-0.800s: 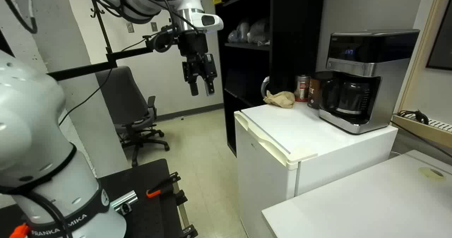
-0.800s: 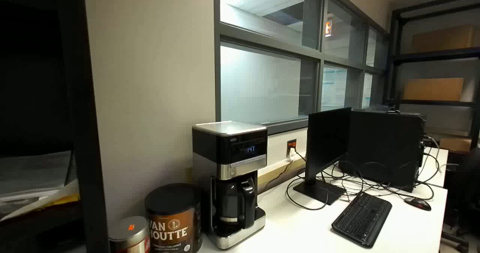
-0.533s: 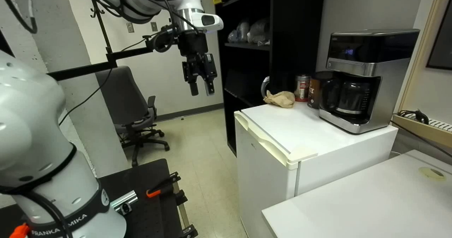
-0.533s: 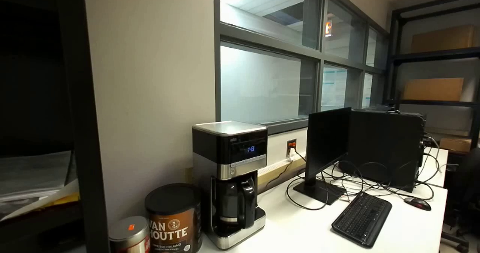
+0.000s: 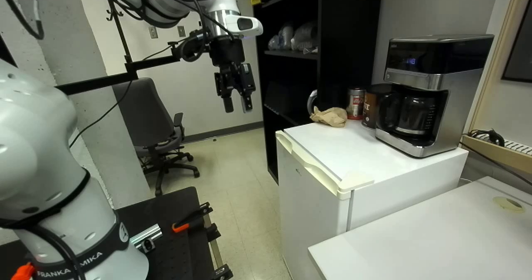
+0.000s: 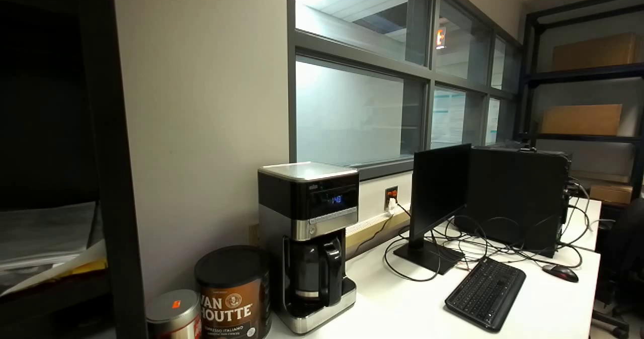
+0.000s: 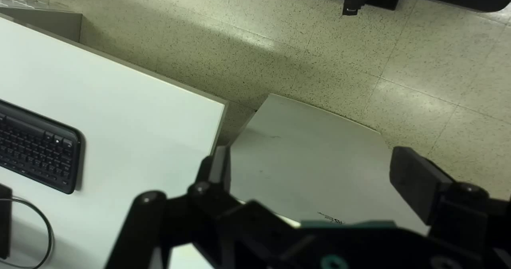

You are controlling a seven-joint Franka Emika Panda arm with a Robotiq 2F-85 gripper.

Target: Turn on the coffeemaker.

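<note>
Hanging in an exterior view, the jaws are pointing down, left of the coffeemaker (image 5: 436,80) on the fridge (image 5: 311,213). In an exterior view, its display (image 6: 334,199) is glowing; in the wrist view, the jaws are standing parted.

A boxy white fridge (image 5: 311,205) bears a crumpled light-brown bundle (image 5: 329,117), its material hard to tell, near a cylindrical silver-and-red metal can (image 5: 355,104). Just beside the can stands a black-lidded round brown canister (image 6: 233,293) lettered VAN HOUTTE. Pale plastic-wrapped items (image 5: 305,37) lie on a tall black shelving unit (image 5: 349,43), and a dark grey swivel chair (image 5: 143,118) stands well apart from it. A long white desk (image 6: 548,299) holds a flat black monitor (image 6: 437,193), a rectangular black keyboard (image 6: 486,293), a small black-and-red mouse (image 6: 561,272) and a black computer tower (image 6: 513,198). Grey-framed window panes (image 6: 352,107) rise above the desk; brown cardboard boxes (image 6: 581,120) sit on a dark rack (image 6: 583,74).
</note>
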